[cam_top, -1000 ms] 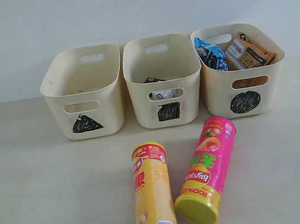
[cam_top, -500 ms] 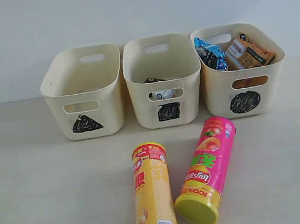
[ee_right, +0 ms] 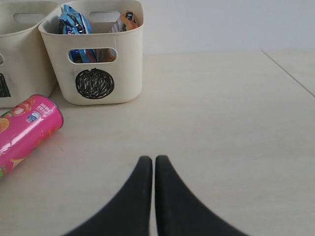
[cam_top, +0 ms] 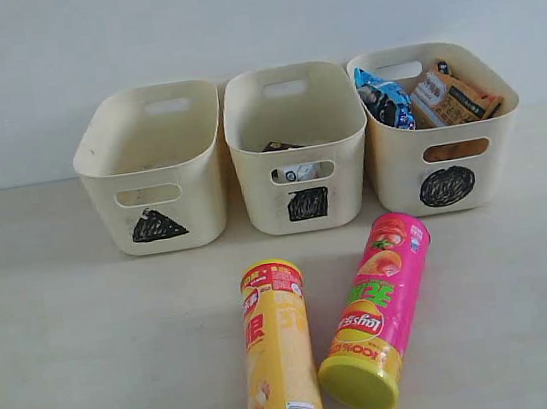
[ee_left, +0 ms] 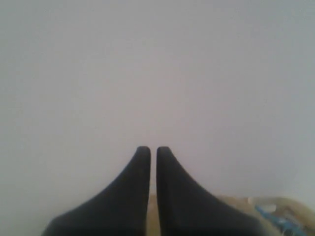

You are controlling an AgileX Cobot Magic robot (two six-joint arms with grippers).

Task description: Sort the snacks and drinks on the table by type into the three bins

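Observation:
Two chip tubes lie on the table (cam_top: 61,353) in front of the bins: a yellow tube (cam_top: 276,355) and a pink tube (cam_top: 378,307), also in the right wrist view (ee_right: 22,130). The circle bin (cam_top: 444,157) (ee_right: 96,73) holds the blue bag (cam_top: 384,97) and the orange bag (cam_top: 453,95). The square bin (cam_top: 297,151) holds small cartons (cam_top: 294,169). The triangle bin (cam_top: 154,175) looks bare inside. My right gripper (ee_right: 148,160) is shut and empty over bare table, to the right of the pink tube. My left gripper (ee_left: 150,150) is shut and empty, facing the pale wall. Neither arm shows in the exterior view.
A pale wall (cam_top: 249,16) rises right behind the bins. In the right wrist view a seam (ee_right: 290,73) in the table runs off at the far side. A blurred bit of bin rim and blue bag (ee_left: 275,216) shows in the left wrist view.

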